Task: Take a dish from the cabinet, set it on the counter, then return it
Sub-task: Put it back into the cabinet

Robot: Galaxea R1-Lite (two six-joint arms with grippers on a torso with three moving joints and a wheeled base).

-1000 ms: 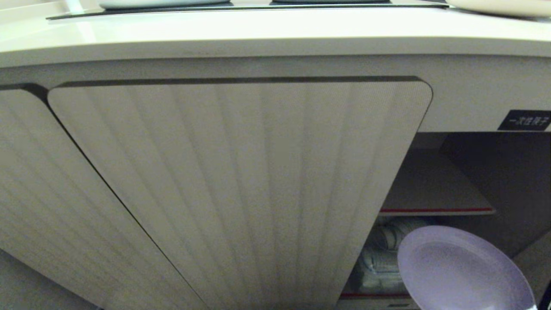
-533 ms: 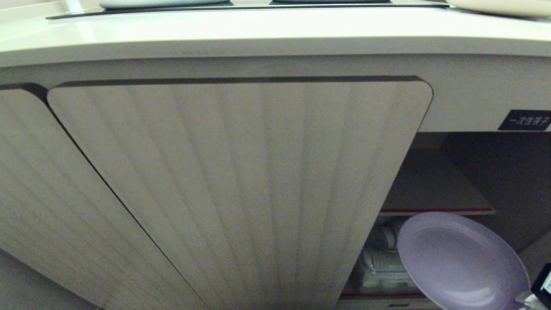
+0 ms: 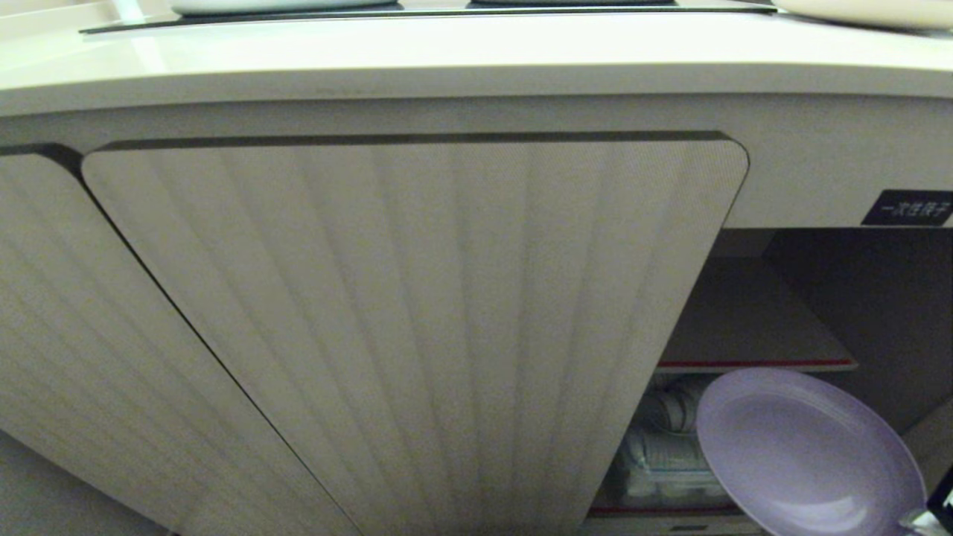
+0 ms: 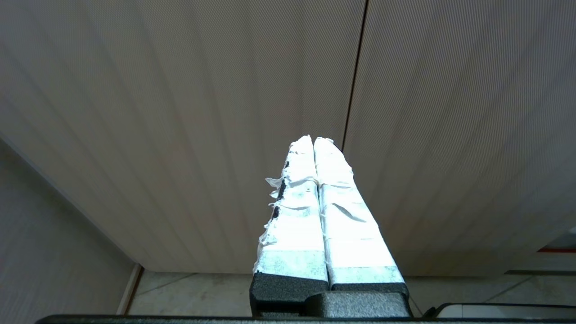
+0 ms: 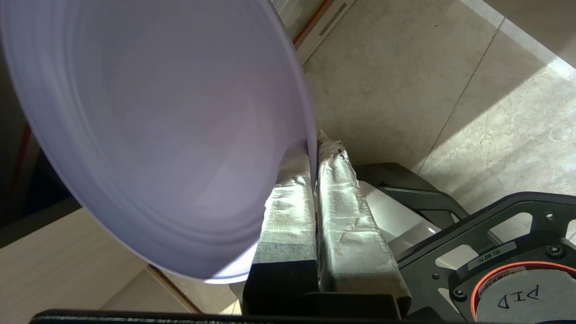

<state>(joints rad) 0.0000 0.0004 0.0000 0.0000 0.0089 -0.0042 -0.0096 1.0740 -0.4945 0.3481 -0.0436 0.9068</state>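
Since a second earlier, the lavender dish had risen a little in the head view and drifted slightly toward the robot's right, so that its upper rim now sat just under the red edge of the inner shelf instead of well below it. From the head, the dish hung tilted in front of the cabinet's open right bay, clear of the ribbed door, with stacked pale crockery dim behind it; only a sliver of the right gripper showed at the lower corner, at the dish's rim. Above, the cream bench with its black cooktop panel carried nothing lavender. In the left wrist view, the left gripper sat parked facing the ribbed doors, its taped jaws pressed together and empty. In the right wrist view, the right gripper had its taped jaws clenched on the dish's thin rim, the dish standing on edge above the tiled floor. By my reading the dish was out of the cabinet and in the air. Whether it was on its way up to the bench or back to the shelf could not be told from these views; at the least, returning it was left.
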